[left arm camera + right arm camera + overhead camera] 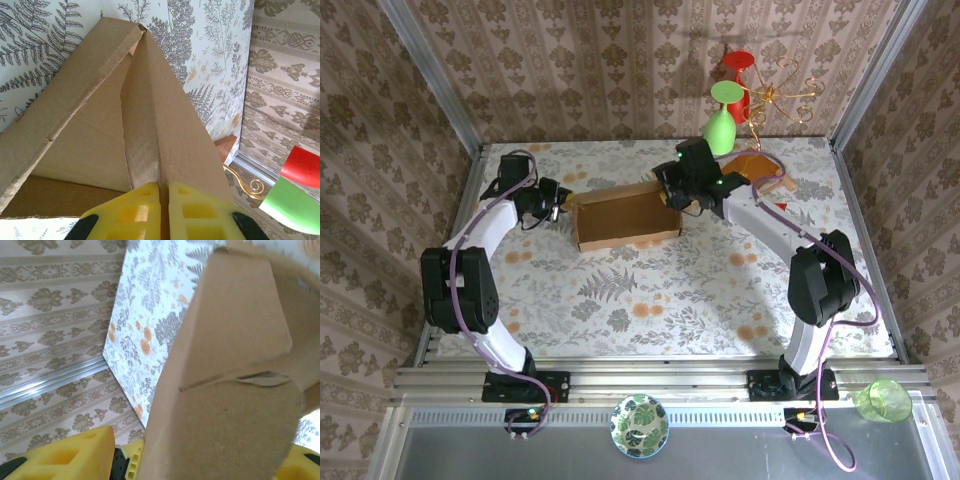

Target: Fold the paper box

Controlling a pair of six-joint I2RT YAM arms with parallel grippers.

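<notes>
Close in, left gripper: yellow fingers pressed together, pinching the top edge of an end wall of the paper box. Wall runs straight ahead from the tips; box interior drops away to their left. Right gripper: fingers spread, a cardboard flap of the box standing between them, gap beside one finger. Farther out, floral table.

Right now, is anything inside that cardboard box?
From above, the paper box shows only its bare cardboard floor. The right gripper covers its right end, so that corner cannot be checked.
</notes>
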